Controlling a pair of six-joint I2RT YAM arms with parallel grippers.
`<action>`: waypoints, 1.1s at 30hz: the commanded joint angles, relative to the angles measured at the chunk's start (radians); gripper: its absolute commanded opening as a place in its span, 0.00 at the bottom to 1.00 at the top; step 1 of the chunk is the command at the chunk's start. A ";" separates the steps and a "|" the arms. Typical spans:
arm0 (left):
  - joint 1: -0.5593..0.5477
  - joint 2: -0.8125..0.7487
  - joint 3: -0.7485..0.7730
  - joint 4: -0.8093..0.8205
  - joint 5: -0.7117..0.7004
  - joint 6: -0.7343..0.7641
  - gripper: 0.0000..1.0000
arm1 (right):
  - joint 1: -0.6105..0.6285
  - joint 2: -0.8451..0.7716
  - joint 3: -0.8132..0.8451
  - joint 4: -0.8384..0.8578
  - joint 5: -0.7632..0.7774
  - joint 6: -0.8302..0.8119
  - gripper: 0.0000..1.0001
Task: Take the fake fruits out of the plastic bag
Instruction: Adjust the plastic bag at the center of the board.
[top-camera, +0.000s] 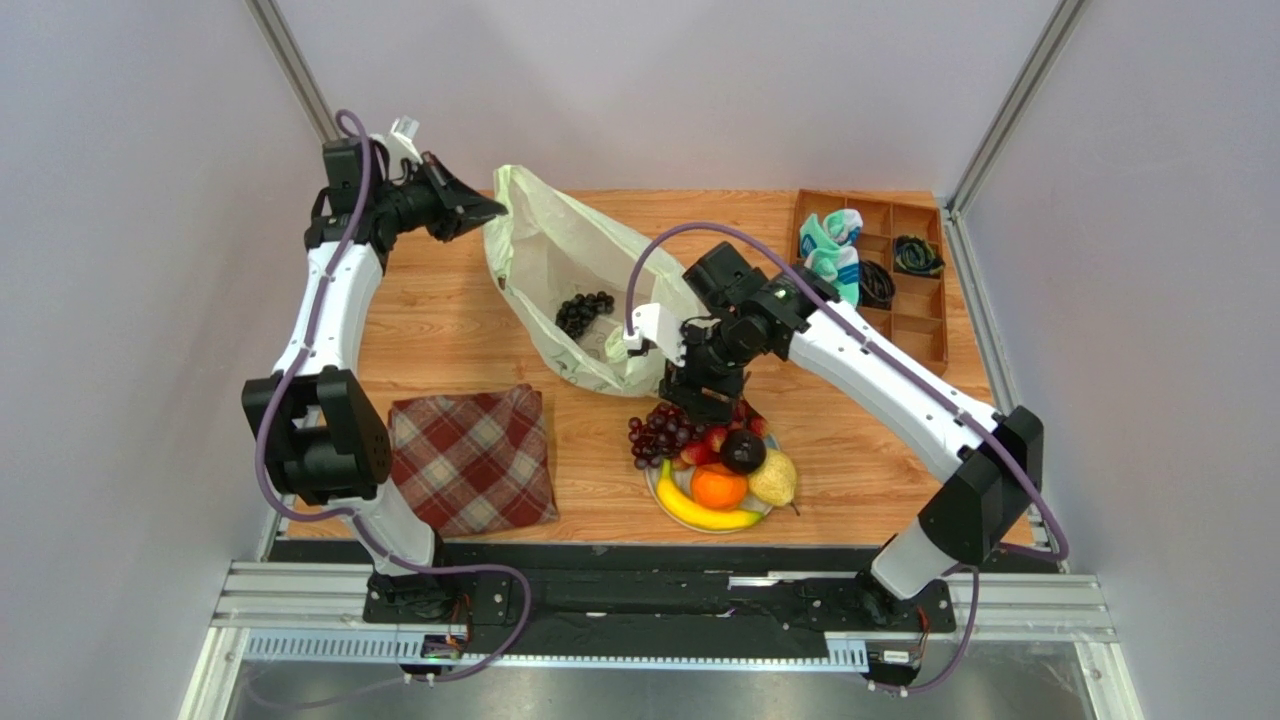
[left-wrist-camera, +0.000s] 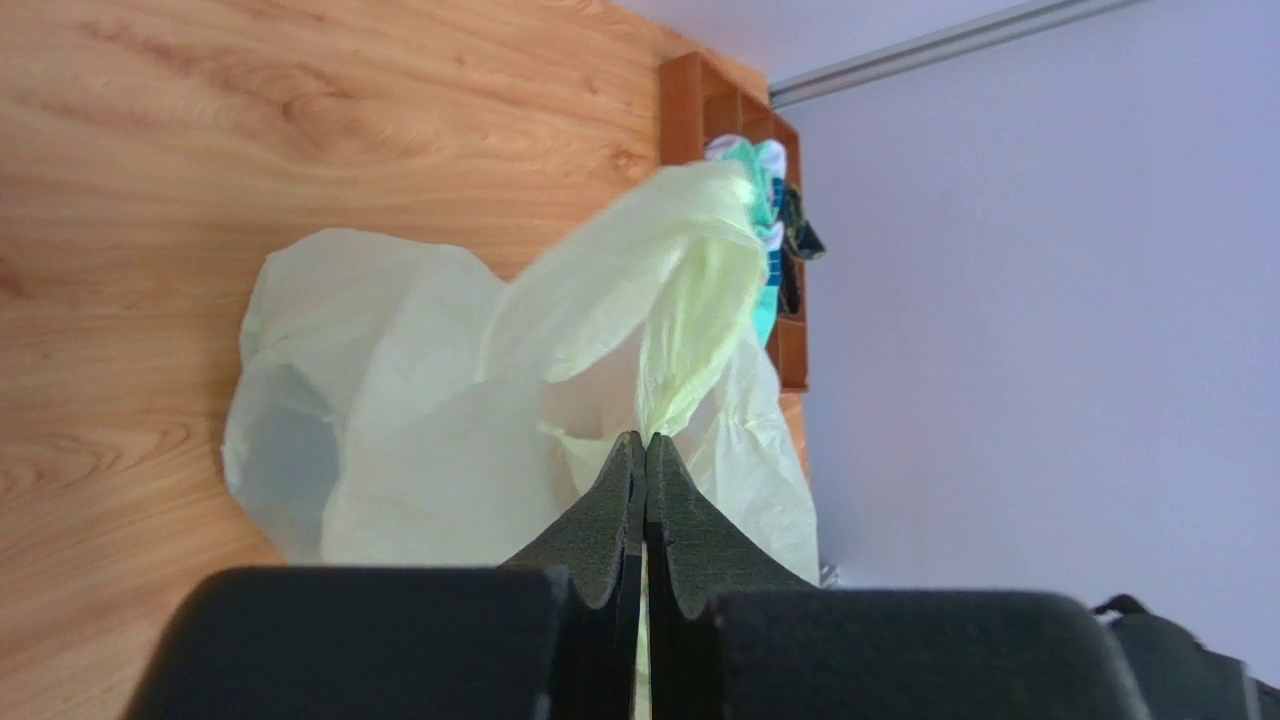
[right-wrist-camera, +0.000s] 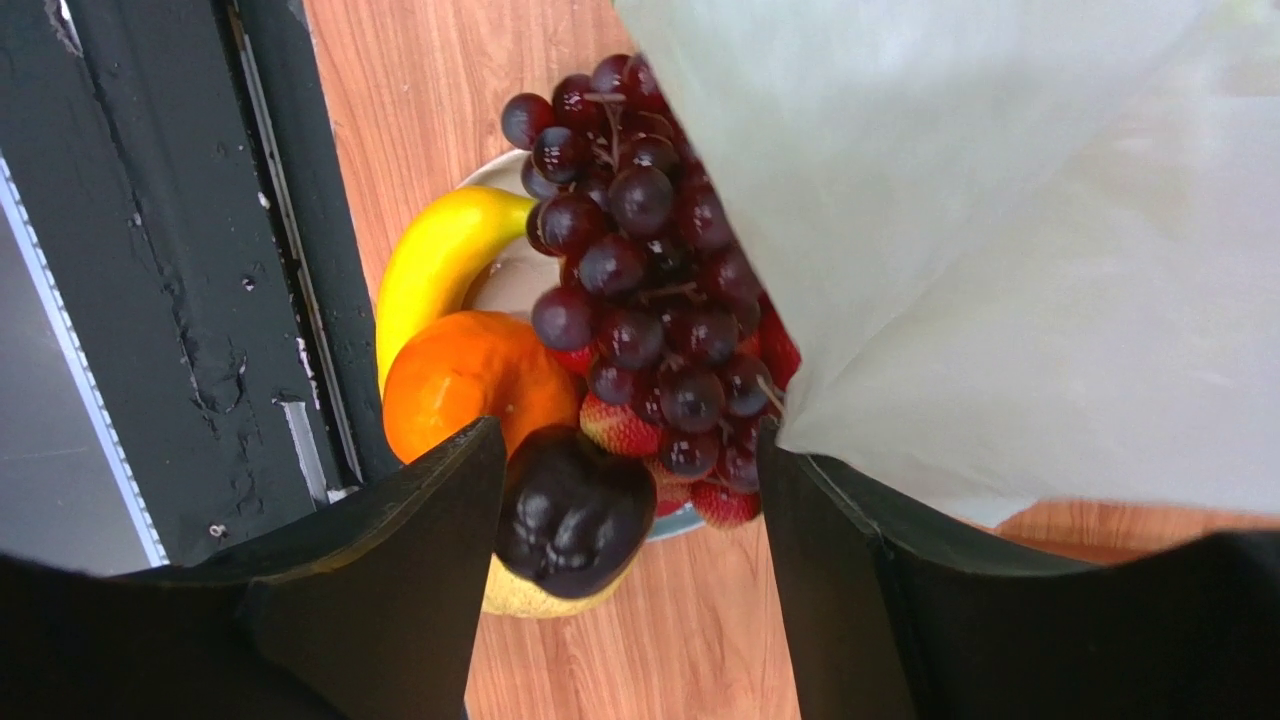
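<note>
The left gripper is pinched shut on a fold of the plastic bag, holding it up near the far left corner of the worktop so the mouth gapes toward the middle. Inside, on film lying flat on the wood, sits the dark purple grape bunch — the only fruit visible in the bag. The right gripper hangs wide open and empty over the plate by the near edge. The plum, red grape bunch, orange, banana and pear are heaped there.

Several things could go wrong:

- **Knocked fruit:** the plum lies just under the spread fingers, so a sideways departure could knock it, or the loosely piled red grapes, off the plate.
- **Snagged film:** a flap of bag hangs right beside the right gripper. If a finger catches it, the film could be dragged over the plate or tugged out of the left pinch, collapsing the mouth.
- **Film in the grasp:** the film is thin and crinkly, so closing on the grapes inside may gather plastic with them — the bag would then lift along with the bunch.
</note>
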 joint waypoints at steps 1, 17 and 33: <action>0.021 -0.016 0.045 0.120 0.044 -0.092 0.00 | 0.034 0.084 0.028 -0.006 -0.021 -0.073 0.69; 0.099 -0.294 -0.266 -0.085 -0.004 0.200 0.00 | 0.067 0.223 0.533 0.060 -0.198 0.177 0.73; 0.101 -0.799 -0.359 -0.655 0.091 0.471 0.00 | 0.167 0.660 0.661 0.439 0.233 0.692 0.55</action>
